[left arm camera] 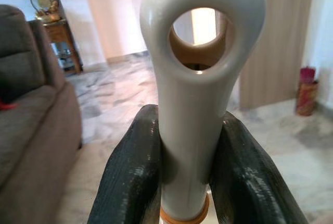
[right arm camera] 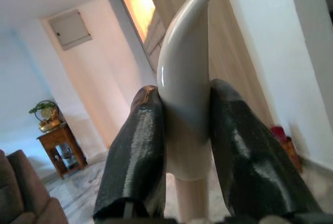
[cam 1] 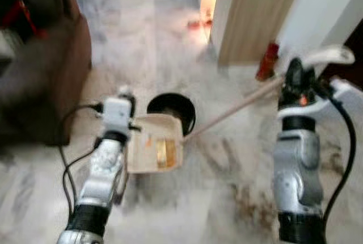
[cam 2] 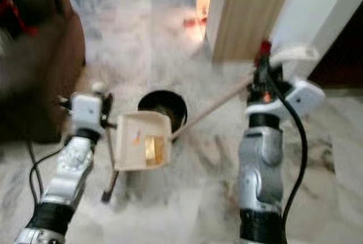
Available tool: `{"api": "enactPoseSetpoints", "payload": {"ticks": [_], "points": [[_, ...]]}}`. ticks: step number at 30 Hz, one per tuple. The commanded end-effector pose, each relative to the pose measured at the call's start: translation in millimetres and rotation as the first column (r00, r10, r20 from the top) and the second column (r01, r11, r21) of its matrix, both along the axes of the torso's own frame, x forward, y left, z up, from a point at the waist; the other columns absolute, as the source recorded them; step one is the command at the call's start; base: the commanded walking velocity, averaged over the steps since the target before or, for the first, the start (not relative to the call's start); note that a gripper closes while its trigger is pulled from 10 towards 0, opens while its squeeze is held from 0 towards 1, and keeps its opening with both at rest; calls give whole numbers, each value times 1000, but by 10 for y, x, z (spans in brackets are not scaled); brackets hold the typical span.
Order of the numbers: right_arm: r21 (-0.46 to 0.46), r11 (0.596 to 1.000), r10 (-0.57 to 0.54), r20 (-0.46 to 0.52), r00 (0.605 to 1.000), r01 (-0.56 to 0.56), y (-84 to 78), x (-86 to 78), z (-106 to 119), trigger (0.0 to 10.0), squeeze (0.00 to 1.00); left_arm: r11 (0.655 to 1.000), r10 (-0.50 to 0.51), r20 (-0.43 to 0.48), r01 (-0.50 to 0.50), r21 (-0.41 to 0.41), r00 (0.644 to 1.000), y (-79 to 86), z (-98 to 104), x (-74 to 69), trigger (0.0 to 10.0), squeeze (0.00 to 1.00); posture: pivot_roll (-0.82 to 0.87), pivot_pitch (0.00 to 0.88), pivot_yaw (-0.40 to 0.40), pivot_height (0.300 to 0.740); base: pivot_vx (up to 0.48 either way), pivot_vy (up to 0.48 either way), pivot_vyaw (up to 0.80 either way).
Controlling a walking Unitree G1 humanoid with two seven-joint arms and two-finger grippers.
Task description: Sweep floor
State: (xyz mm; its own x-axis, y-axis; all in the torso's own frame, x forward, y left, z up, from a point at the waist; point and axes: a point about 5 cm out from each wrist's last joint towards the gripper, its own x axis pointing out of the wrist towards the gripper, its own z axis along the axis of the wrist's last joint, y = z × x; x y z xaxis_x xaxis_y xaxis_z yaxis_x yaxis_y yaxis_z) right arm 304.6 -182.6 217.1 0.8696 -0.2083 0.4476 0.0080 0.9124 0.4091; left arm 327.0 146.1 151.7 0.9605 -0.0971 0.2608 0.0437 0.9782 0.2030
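My left gripper [cam 1: 121,101] is shut on the white looped handle [left arm camera: 200,52] of a broom. The cream dustpan is tilted, with yellow and orange scraps inside it, and hangs beside a black round bin [cam 1: 173,108] on the floor. My right gripper [cam 1: 296,79] is shut on the white curved top [right arm camera: 184,52] of the dustpan's handle. The dustpan's pale stick [cam 1: 238,106] slants down to the left and joins the pan's edge. The broom head is hidden.
A brown sofa [cam 1: 39,68] stands at the left. A wooden panel [cam 1: 255,17] and a white wall are at the back right, with a red canister [cam 1: 266,61] at their foot. Dark smudges [cam 1: 249,198] mark the marble floor between my arms.
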Motion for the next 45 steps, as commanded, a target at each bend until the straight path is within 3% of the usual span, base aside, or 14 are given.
{"api": "enactPoseSetpoints", "payload": {"ticks": [1,3,5,24,34,40,45], "points": [[9,1000,-2,85,996,1,21,-46,167,10000,0,1000,-4,64,4,4,998,14,139,-2,10000,0,79,88,-55,740,337,0,0],[12,1000,-1,86,996,0,19,-47,168,10000,0,1000,-4,65,4,7,998,12,140,-2,10000,0,80,89,-55,740,339,0,0],[14,1000,2,87,996,-3,24,-48,172,10000,0,998,-30,80,25,64,996,-25,149,-11,10000,0,83,89,-55,740,341,0,0],[19,1000,2,92,996,-3,19,-51,181,10000,0,998,-9,80,5,57,997,14,147,-27,10000,0,85,90,-54,740,324,0,0],[20,1000,0,91,996,-2,20,-51,176,10000,0,998,27,102,-32,46,994,99,168,-55,10000,0,88,90,-53,740,0,297,0],[22,1000,-1,90,996,-1,18,-52,174,10000,0,997,43,125,-50,53,991,117,197,-74,10000,0,89,90,-53,740,0,0,0],[22,1000,-4,93,996,2,12,-53,182,10000,0,993,100,159,-107,39,982,227,256,-111,10000,0,88,92,-53,740,0,0,0]]}}
